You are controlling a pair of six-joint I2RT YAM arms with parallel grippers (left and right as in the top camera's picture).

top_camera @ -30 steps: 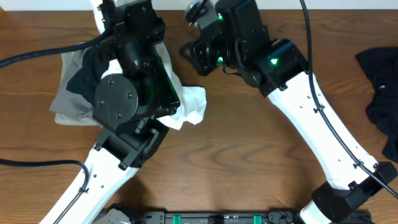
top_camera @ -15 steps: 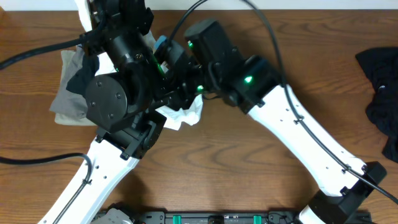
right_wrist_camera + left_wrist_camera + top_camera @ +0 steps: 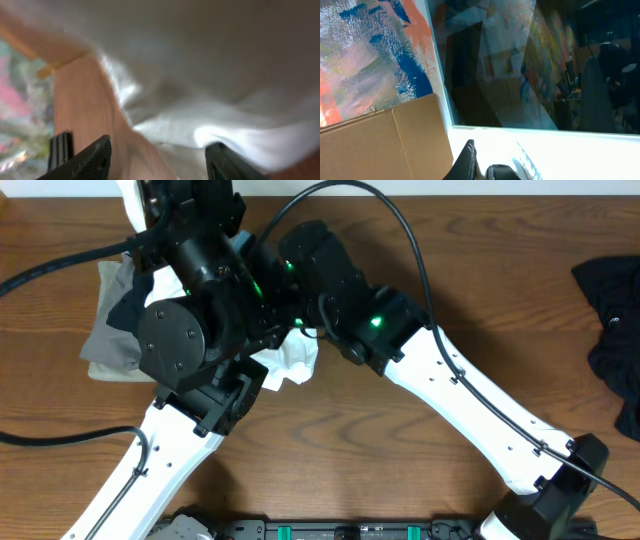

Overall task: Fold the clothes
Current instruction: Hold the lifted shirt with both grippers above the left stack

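Overhead, both my arms stack over the pile at 10 o'clock, hiding both grippers and most of the clothes. A crumpled flap of the soft white fabric T-shirt (image 3: pixel 293 362) shows, at 4 o'clock of my left arm's round joint, tucked under my right arm. A flat grey fabric garment (image 3: pixel 100 352) with a crumpled black fabric garment (image 3: pixel 125 310) on it peeks out at 9 o'clock.

My left gripper (image 3: pixel 482 169) is cut off by the frame bottom and closed tight; I can't tell if cloth is pinched. Behind it are a brown cardboard sheet (image 3: pixel 385 142), a painted panel (image 3: pixel 370 50) and a glass pane (image 3: pixel 510 65).

My right gripper (image 3: pixel 160 157) is blurred, fingers well apart, nothing clamped, with white shirt folds just ahead at 12 o'clock.

A dark fabric heap (image 3: pixel 610 320) lies at 3 o'clock on the brown wooden table (image 3: pixel 400 450), cut off by the edge.
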